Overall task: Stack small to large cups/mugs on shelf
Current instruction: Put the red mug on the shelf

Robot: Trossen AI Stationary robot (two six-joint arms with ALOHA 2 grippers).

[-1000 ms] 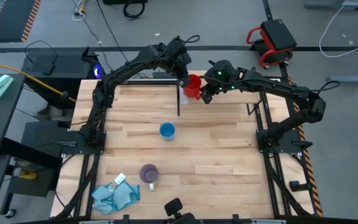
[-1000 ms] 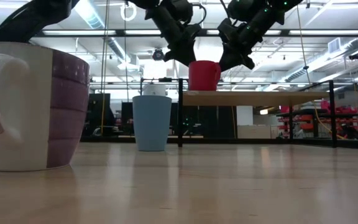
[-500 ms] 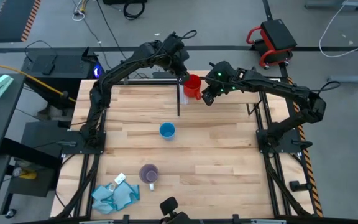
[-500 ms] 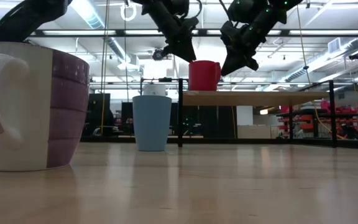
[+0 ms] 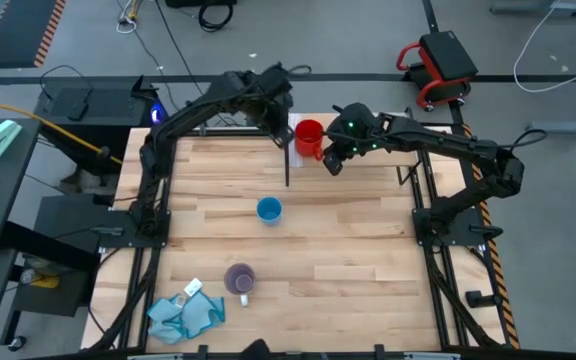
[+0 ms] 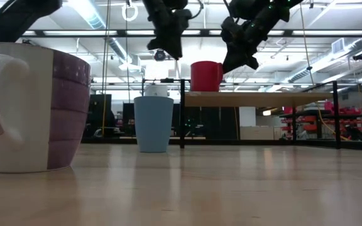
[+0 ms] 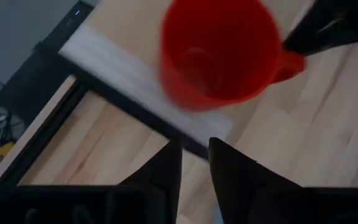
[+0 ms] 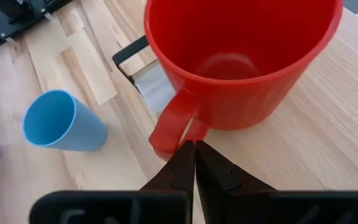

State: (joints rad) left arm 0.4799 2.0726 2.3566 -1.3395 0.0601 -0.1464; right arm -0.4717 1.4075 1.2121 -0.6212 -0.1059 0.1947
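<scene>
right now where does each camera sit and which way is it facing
High view: above the table, looking straight down; both arms, red mug on the shelf.
Low view: table-top height, looking level; purple mug nearest, arms entering from above.
Left wrist view: left gripper backed off the red mug.
Right wrist view: right gripper shut at its handle.
All four share the red mug.

A robotics lab or industrial workshop. The butcher-block table (image 5: 348, 250) sits in a black metal frame on a grey concrete floor (image 5: 528, 120) strewn with cables (image 5: 143, 30). Beyond the left end effector (image 6: 168, 47) run long ceiling strip lights (image 6: 93, 12), exposed beams and dark equipment racks (image 6: 102, 116); a red cart (image 5: 438, 65) stands behind the right end effector (image 5: 333, 160).
</scene>
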